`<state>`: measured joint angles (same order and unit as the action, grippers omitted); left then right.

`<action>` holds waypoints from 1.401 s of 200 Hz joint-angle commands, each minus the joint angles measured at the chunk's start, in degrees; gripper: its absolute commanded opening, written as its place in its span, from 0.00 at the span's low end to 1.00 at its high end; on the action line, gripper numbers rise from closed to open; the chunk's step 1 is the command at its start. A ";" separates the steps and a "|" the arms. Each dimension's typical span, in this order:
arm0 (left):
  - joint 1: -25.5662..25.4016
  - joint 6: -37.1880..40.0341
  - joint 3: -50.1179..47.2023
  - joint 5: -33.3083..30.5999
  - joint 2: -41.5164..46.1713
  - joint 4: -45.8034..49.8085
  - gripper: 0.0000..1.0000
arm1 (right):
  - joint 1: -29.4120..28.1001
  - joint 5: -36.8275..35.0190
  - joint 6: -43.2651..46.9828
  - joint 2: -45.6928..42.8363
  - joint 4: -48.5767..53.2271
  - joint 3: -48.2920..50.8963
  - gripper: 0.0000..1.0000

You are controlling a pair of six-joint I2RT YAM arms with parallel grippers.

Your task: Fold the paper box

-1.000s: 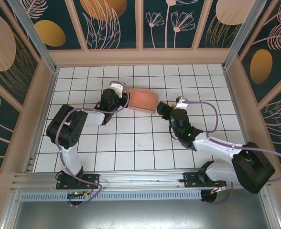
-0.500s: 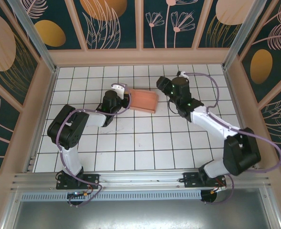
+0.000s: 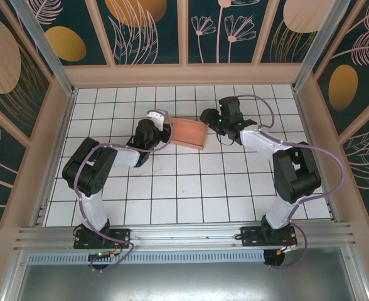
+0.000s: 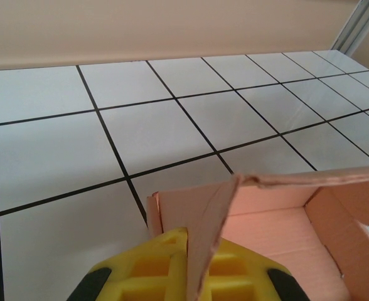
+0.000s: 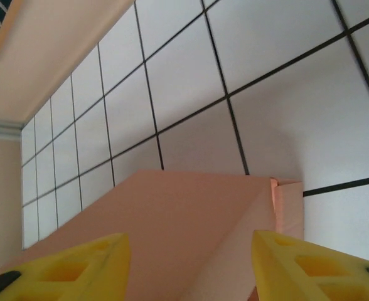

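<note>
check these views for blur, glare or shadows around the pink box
Top external: sharp, evenly lit, faint shadows under the arms. Left wrist: left gripper blurred, paper box crisper, pale sheen on far tiles. Right wrist: right gripper soft, grey shadow on the tile beside the box.

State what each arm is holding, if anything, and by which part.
The left gripper pinches the paper box by a card wall at one end. The right gripper straddles the other end, jaws open, holding nothing.

I can read no writing, number, label or brand mark from here. The paper box (image 3: 187, 133) is plain pink card, and the wall panels (image 3: 147, 31) carry only drawn leaves and discs, no letters.
</note>
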<state>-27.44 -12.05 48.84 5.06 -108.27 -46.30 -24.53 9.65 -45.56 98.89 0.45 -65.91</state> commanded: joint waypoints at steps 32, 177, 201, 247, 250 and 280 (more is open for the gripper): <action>-0.79 0.98 -0.96 0.61 -0.14 0.84 0.00 | 1.11 10.42 -5.27 4.11 -3.13 -0.97 0.53; -0.77 1.77 -1.98 0.48 -1.11 -0.36 0.00 | 0.14 6.06 0.72 5.43 -0.73 1.02 0.49; -0.72 1.51 -2.51 0.60 -1.51 -0.89 0.00 | -0.34 3.81 1.08 5.87 -0.46 2.32 0.48; -0.77 1.60 -3.06 0.26 -1.68 -1.15 0.00 | -0.17 2.51 0.67 4.62 0.25 1.86 0.47; -0.77 1.60 -3.05 0.22 -1.62 -1.27 0.00 | -0.16 2.36 0.64 4.31 0.28 1.76 0.47; -0.73 1.79 -3.64 -0.17 -1.59 -1.60 0.00 | 0.45 1.67 -1.78 0.54 -0.09 2.46 0.57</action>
<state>-27.77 -11.11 46.68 5.06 -108.29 -49.17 -24.47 13.10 -46.37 103.70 -0.21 -64.18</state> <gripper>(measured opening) 0.041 0.539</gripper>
